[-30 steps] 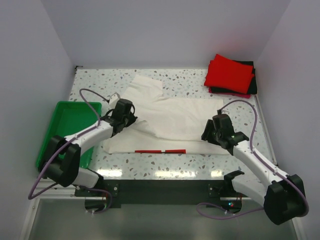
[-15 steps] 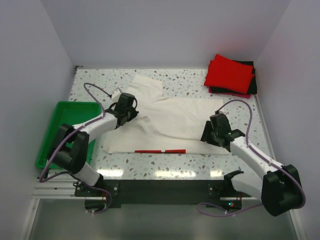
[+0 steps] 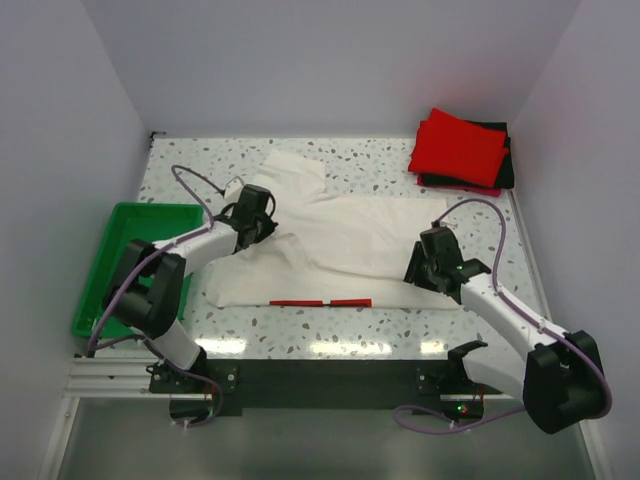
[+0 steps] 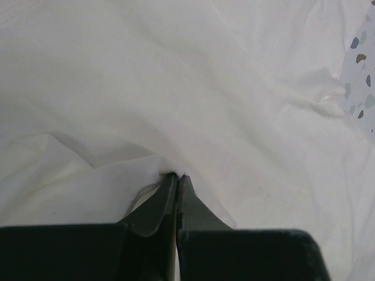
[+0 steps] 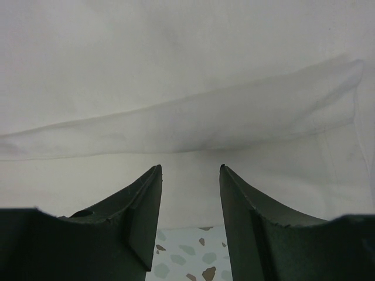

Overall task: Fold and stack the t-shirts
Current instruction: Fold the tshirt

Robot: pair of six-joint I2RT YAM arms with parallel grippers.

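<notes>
Top external view: we have both arms on the white shirt (image 3: 340,240), spread across the middle of the table (image 3: 180,165).
Our left fingers (image 4: 155,208), at its 9 o'clock, pinch a fold of cloth tight; our right fingers (image 5: 143,205), at 3 o'clock, stand apart over its edge, gripping nothing. At the table's 1 o'clock corner, the red shirt (image 3: 458,147) lies on the black shirt (image 3: 507,170).

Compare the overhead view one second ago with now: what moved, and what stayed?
The left gripper moved farther from its base over the cream-white t-shirt, and its jaws are shut on a pinch of cloth. The right gripper hardly shifted and is open at the shirt's edge. The folded red shirt, black shirt and green tray stayed put.
</notes>
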